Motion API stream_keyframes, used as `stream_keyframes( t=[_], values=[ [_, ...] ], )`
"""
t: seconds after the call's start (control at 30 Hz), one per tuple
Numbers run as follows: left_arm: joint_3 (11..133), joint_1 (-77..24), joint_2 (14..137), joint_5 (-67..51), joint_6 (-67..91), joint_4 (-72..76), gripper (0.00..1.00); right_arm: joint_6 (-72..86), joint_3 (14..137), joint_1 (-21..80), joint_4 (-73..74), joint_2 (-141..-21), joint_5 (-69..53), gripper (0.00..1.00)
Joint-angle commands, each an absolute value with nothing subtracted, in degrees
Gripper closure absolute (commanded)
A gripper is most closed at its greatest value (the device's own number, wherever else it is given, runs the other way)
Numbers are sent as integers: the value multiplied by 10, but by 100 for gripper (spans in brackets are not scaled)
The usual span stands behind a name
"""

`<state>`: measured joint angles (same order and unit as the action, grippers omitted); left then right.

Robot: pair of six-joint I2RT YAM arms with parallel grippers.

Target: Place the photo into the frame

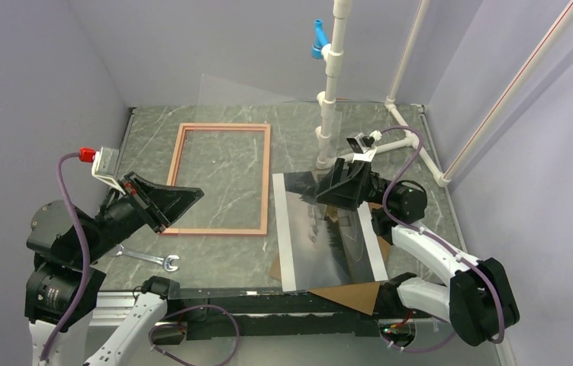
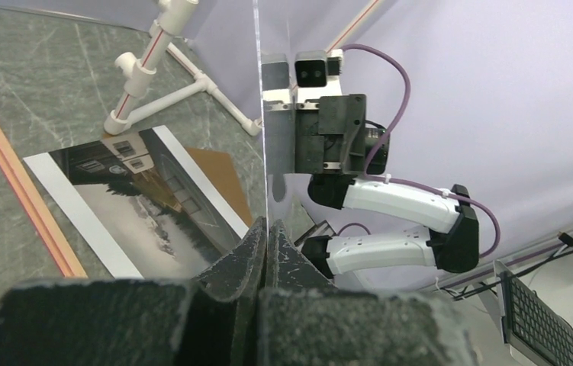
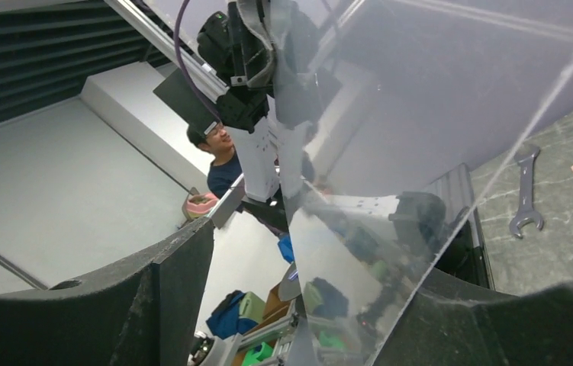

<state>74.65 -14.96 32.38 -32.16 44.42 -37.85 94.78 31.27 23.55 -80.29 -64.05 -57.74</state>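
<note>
The salmon frame (image 1: 222, 179) lies flat, left of centre; its edge shows in the left wrist view (image 2: 16, 183). The photo (image 1: 333, 240) lies face up to its right on a brown backing board (image 1: 348, 293), and also shows in the left wrist view (image 2: 130, 206). My left gripper (image 1: 195, 194) is shut on a clear sheet (image 2: 258, 114) that stands on edge above the table. My right gripper (image 1: 329, 183) hovers over the photo's far end, jaws wide open (image 3: 321, 252), with the clear sheet (image 3: 420, 152) passing between its fingers. I cannot tell whether they touch it.
A wrench (image 1: 149, 259) lies near the table's front left, below the frame. A white PVC pipe stand (image 1: 329, 99) rises at the back centre, with pipes running along the right wall. Pale lavender walls enclose the table on three sides.
</note>
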Motion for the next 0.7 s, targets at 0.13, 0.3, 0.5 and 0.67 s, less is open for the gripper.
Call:
stream_keyframes(
  t=[0.13, 0.3, 0.5, 0.67],
  values=[
    [706, -148, 294, -270, 467, -327, 100, 961, 318, 235, -838, -598, -576, 33],
    [698, -148, 277, -236, 473, -319, 100, 913, 288, 237, -750, -560, -569, 28],
    [687, -148, 266, -216, 481, -317, 100, 853, 269, 244, -623, -512, -568, 26],
    [659, -148, 262, -227, 496, -296, 100, 863, 256, 255, -635, -500, -552, 31]
  ],
)
